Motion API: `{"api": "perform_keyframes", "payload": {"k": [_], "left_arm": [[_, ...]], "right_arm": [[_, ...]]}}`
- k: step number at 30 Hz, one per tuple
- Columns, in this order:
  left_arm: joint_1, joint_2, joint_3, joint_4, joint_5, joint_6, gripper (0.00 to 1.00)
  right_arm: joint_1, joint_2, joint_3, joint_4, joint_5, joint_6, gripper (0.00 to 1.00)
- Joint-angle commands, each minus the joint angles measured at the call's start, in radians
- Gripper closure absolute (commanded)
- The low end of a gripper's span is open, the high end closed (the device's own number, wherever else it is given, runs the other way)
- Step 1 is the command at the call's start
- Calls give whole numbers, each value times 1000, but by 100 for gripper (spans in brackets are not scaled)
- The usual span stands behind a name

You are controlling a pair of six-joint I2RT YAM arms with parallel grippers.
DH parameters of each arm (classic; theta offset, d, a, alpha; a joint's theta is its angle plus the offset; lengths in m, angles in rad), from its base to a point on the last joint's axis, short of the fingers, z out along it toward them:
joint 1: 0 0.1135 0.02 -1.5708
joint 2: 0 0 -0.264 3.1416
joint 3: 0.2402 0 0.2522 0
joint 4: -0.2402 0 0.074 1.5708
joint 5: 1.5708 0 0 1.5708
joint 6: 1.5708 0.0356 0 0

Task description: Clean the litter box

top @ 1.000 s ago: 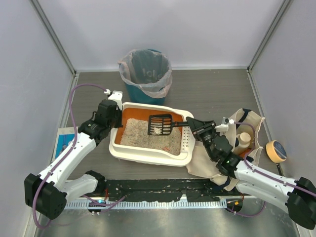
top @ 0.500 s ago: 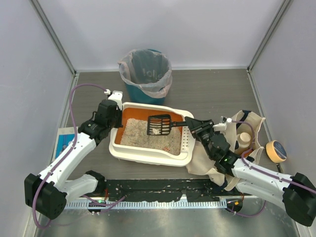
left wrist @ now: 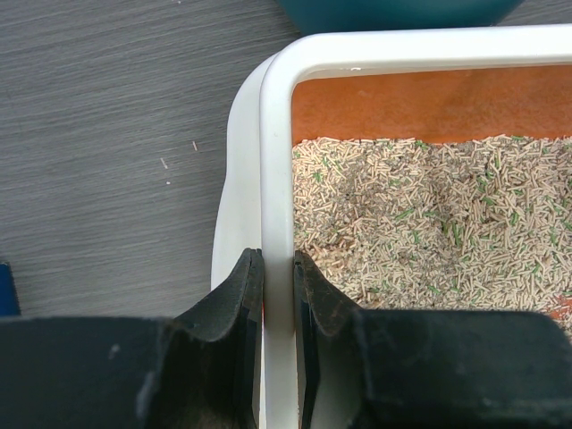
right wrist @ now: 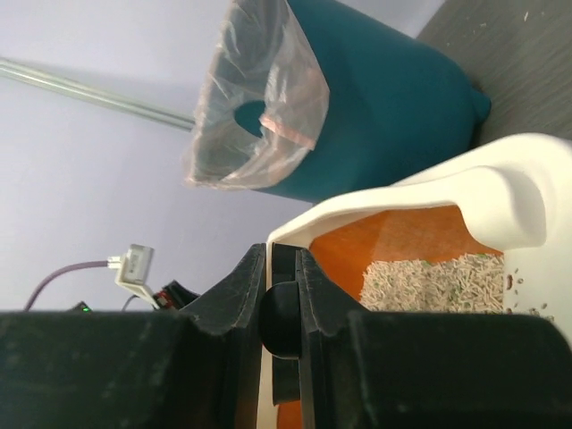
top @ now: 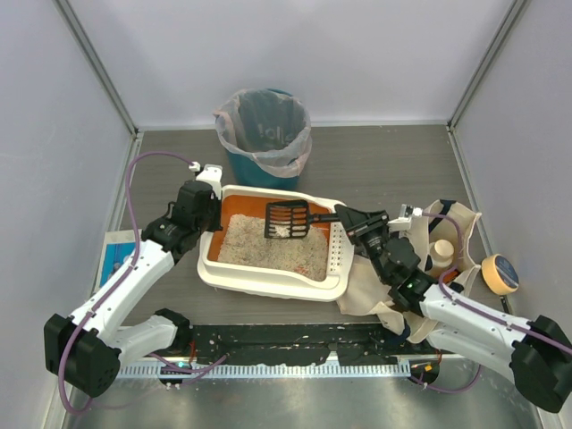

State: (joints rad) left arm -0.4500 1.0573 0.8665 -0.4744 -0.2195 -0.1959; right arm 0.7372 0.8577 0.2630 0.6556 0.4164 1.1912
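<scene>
Well, we think the litter box is stiff and heavy, so our left hand pinches its rim while our right hand squeezes the scoop by its handle.

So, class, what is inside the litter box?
The litter box holds grey-beige pellets against orange walls; the black scoop carries some above them. The floor beneath is mostly covered.

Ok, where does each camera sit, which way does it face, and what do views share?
Top external: above and behind, looking down at the table; left arm and right arm flank the litter box.
Left wrist: on the left arm, looking down along the left jaws, shut on the box's white rim.
Right wrist: on the right arm, rolled sideways, looking past the right jaws, shut on the scoop, toward the teal bin.
Shared: the litter box shows in all three.
</scene>
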Motion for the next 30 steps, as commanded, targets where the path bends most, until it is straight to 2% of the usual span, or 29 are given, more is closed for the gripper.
{"api": "perform_keyframes", "payload": {"k": [1, 4, 8, 14, 25, 30], "left_arm": [[-30, -8, -3, -3, 83, 7, 100], [-32, -16, -6, 6, 85, 7, 100], [-32, -6, -1, 3, 88, 7, 100], [-32, -16, -3, 2, 83, 7, 100], [-32, -26, -1, 0, 81, 7, 100], [-32, -26, 0, 0, 86, 6, 100]], "right_arm": [[-31, -109, 10, 6, 97, 7, 99], [-58, -138, 19, -45, 55, 44, 99], [-73, -129, 4, -13, 9, 126, 99], [-71, -98, 22, 15, 5, 120, 99], [-73, -169, 122, -71, 50, -22, 99], [-105, -88, 251, -86, -54, -85, 99]]}}
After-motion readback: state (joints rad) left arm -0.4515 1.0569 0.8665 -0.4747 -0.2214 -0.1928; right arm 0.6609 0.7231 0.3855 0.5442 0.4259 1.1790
